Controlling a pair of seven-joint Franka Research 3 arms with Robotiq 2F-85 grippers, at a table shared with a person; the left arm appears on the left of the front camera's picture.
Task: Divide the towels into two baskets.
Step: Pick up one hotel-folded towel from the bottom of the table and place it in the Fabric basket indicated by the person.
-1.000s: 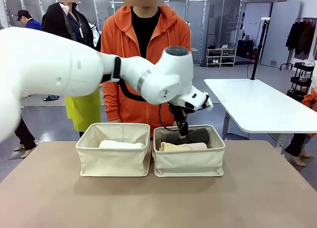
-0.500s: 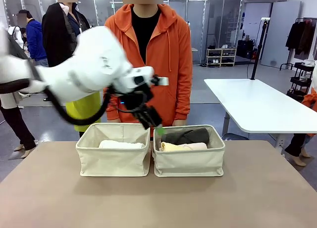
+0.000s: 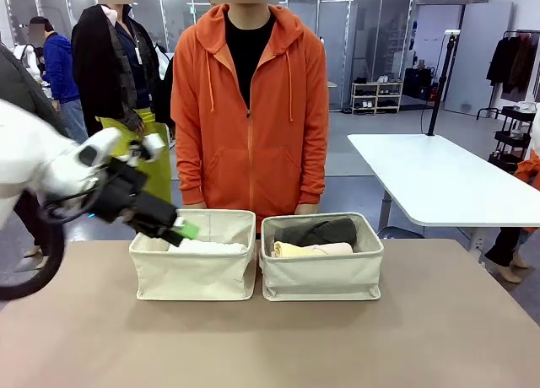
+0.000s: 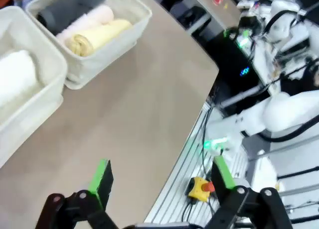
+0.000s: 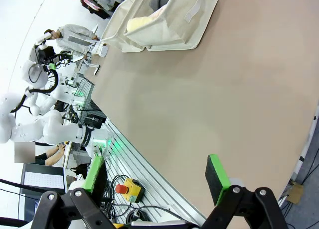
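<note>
- We find the left gripper (image 3: pixel 187 231) at the near left corner of the left basket (image 3: pixel 193 274), jaws spread wide, nothing between the green pads.
- We judge the sorting close to done or done: one white towel (image 3: pixel 205 246) lies in the left basket, three rolls in the right basket (image 3: pixel 321 276). If an even split is wanted, one roll should go across.
- For that move we advise a descent from above onto the middle of a roll, jaws set across its width, clear of the soft rim so the canvas does not fold in.
- The white towel lies lengthwise, low in the bin, its top just under the rolled rim.
- In the right basket we see the dark grey towel (image 3: pixel 316 231) at the far side and the pale yellow towel (image 3: pixel 310 250) at the near side; the left wrist view shows a peach-pink towel (image 4: pixel 84 25) lying between them, touching the yellow.
- The right gripper (image 5: pixel 154 181) hangs above the table's near edge, well apart from both baskets, fingers spread, holding nothing.
- The person stands just behind the baskets.
</note>
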